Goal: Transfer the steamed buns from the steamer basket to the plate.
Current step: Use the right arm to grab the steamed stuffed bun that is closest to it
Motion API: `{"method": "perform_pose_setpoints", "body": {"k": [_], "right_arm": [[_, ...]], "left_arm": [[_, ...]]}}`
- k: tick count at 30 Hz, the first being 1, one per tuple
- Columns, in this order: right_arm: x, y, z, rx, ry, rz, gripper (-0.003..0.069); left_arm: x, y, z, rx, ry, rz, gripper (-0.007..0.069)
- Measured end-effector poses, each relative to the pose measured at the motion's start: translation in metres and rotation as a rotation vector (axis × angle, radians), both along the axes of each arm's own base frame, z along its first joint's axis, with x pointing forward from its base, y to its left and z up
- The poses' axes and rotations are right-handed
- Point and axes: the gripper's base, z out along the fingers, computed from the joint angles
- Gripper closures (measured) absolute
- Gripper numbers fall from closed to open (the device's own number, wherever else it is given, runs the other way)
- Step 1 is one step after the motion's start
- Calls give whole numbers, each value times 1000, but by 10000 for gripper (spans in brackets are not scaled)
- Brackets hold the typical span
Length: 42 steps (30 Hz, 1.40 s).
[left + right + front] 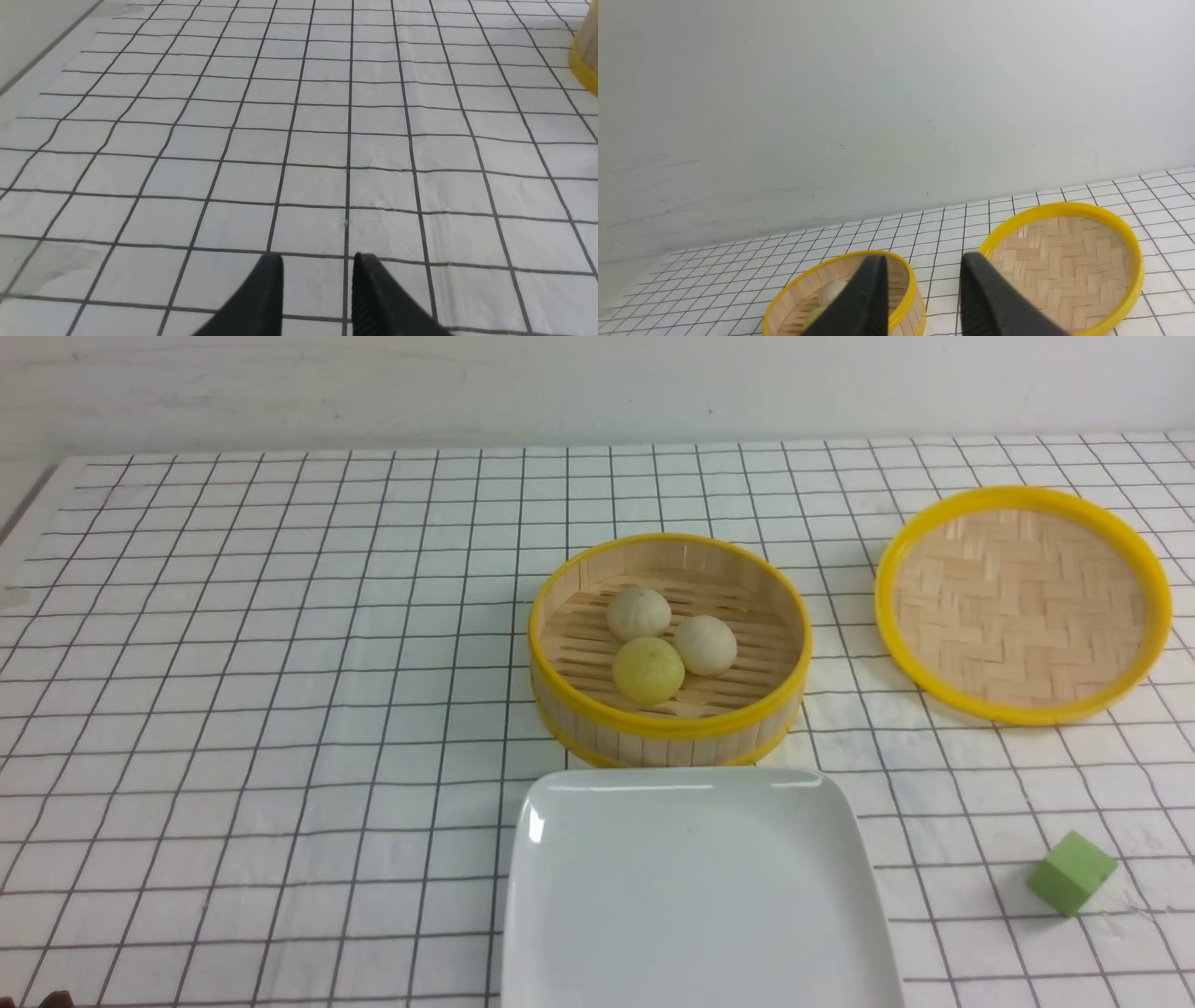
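Note:
The steamer basket (pixel 668 723) stands mid-table with three steamed buns inside: two off-white ones (pixel 639 612) (pixel 705 644) and a pale yellow one (pixel 648 669). The white plate (pixel 695 896) lies just in front of the basket with nothing on it. Only a sliver of my left arm shows in the front view. My left gripper (pixel 317 261) is open over bare checked cloth, the basket's edge (pixel 584 60) far off to one side. My right gripper (pixel 923 263) is open, held high and short of the basket (pixel 784 305), where two buns peek out beside a finger.
The shallow woven bamboo lid (pixel 1022 607) lies upturned at the right, also seen in the right wrist view (pixel 1064 261). A green cube (pixel 1071 873) sits near the front right. A white wall (pixel 597 383) closes the far edge of the table.

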Motion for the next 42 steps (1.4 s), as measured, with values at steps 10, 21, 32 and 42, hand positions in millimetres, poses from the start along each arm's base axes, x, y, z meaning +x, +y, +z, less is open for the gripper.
{"method": "perform_pose_setpoints", "body": {"k": [10,21,32,42], "right_arm": [[-1,5,-1,48,27,57,417],[5,16,-5,-51,113,180,417],[82,24,49,-313,340,356,417],[182,33,89,-443,515,614,417]], "left_arm": [[3,-5,9,-306,-120,17,384],[3,-12,19,-766,-177,37,382],[-16,-24,91,-312,-237,-197,382],[-1,-27,127,-238,-127,-253,382]]}}
